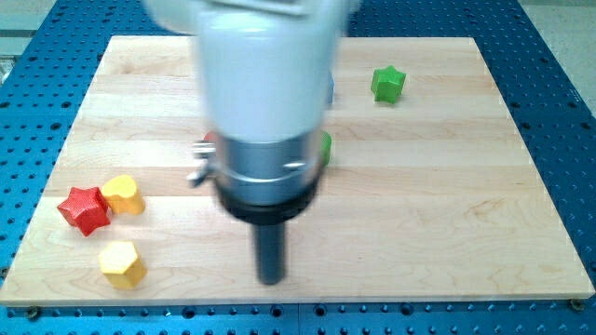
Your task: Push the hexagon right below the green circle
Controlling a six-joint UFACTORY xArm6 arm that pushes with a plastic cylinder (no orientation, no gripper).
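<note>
Pale matt wooden board (447,186) with visible grain; the yellow hexagon (122,263) looks like smooth plastic, perhaps.

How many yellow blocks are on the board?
2. One yellow block sits at the view's left, touching the red star. The yellow hexagon lies below it, near the bottom-left corner. The arm covers the board's middle, so another could be hidden.

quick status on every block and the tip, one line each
my tip: down on the board, bottom centre, touching no block.
yellow hexagon: flat, bottom left, apart from the tip.
yellow heart: flat, against the red star.
red star: flat, far left.
green star: flat, alone, top right.
green block: mostly hidden behind the arm; shape unclear.
red block: sliver showing at the arm's left edge.
</note>
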